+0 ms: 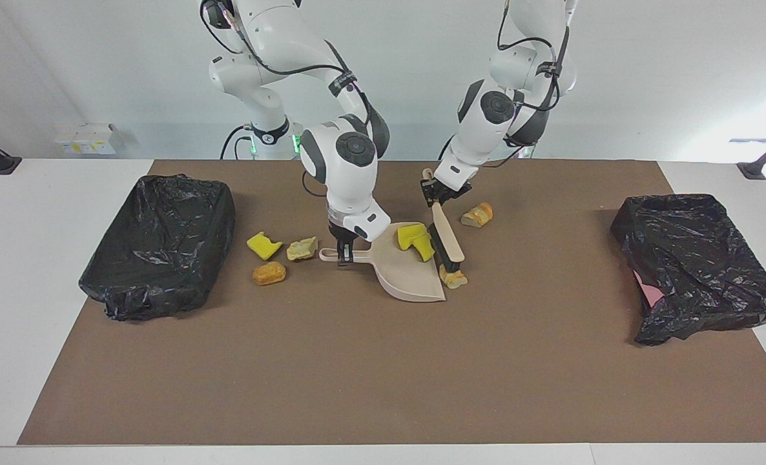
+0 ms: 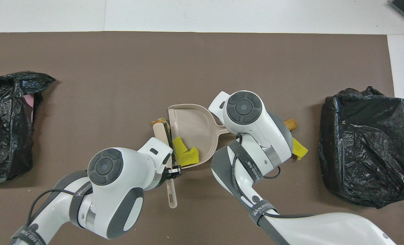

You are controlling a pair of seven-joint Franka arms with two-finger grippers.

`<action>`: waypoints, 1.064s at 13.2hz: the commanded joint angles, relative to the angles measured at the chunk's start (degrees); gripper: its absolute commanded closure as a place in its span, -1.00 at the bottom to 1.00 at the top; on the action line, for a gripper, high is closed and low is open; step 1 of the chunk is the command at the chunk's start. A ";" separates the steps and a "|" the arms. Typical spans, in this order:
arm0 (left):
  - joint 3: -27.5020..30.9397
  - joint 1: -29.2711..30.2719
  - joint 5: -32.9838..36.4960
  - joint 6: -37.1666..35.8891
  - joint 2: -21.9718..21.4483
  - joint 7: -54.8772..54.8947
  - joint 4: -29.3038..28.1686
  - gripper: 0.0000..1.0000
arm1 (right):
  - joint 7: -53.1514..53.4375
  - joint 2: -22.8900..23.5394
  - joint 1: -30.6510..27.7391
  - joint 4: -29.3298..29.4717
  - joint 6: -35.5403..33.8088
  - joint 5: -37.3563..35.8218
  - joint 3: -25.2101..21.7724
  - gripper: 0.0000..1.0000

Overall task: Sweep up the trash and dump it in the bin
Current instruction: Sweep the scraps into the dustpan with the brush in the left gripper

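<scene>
My right gripper [image 1: 342, 255] is shut on the handle of the beige dustpan [image 1: 411, 276], which rests on the brown mat. My left gripper [image 1: 436, 192] is shut on the brush [image 1: 449, 240] handle, the bristles standing at the pan's open edge. Two yellow foam pieces of trash [image 1: 415, 237] lie inside the pan [image 2: 192, 126]. One bread piece [image 1: 453, 279] sits at the pan's lip beside the bristles. Another bread piece [image 1: 477, 215] lies on the mat nearer the robots. Three more lumps [image 1: 269, 273] lie beside the pan handle, toward the right arm's end.
A black-bagged bin [image 1: 163, 242] stands at the right arm's end of the mat. A second black-bagged bin [image 1: 693, 258] lies at the left arm's end, with something pink showing in it. In the overhead view my right wrist [image 2: 244, 109] covers the pan handle.
</scene>
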 commanded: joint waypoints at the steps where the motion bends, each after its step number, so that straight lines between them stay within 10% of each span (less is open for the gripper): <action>1: 0.81 -1.06 -1.52 -0.58 2.16 -0.85 4.67 1.00 | -0.91 0.21 -0.18 -0.65 1.79 -1.38 0.33 1.00; 14: 1.16 0.43 9.03 -27.40 -13.64 -28.19 -5.74 1.00 | -0.91 0.30 -0.26 -0.56 1.79 -1.29 0.33 1.00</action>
